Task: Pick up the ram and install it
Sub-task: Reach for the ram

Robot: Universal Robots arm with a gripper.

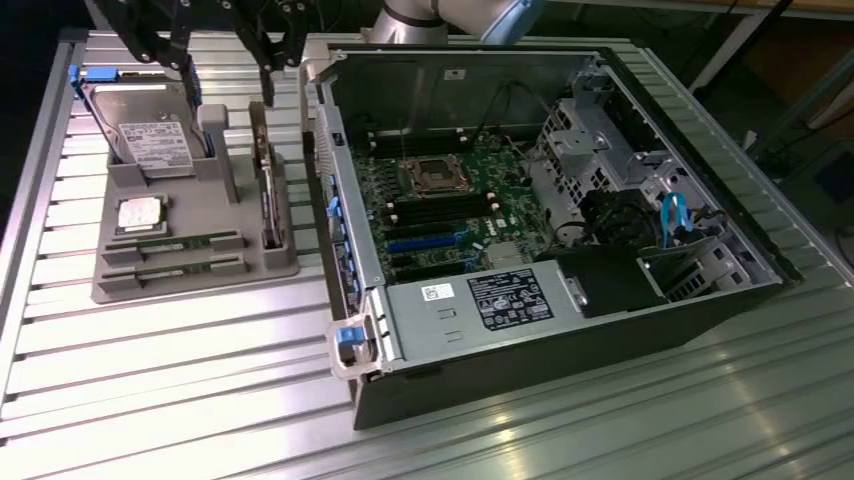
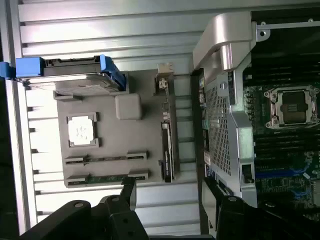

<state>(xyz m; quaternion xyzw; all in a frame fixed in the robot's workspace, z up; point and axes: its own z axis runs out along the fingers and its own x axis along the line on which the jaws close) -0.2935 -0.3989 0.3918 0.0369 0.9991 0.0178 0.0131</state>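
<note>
Two ram sticks, thin and green, lie on edge in the front slots of a grey holder tray: ram and a second ram stick. In the wrist view they are ram and the second stick, on the tray. My gripper hangs above the tray's far end, over the hard drive, well apart from the ram. Its black fingers stand wide open with nothing between them; gripper.
The tray also holds a hard drive in a blue carrier, a silver processor and a card on edge. At the exterior view's right lies the open computer case with its motherboard and dark memory slots.
</note>
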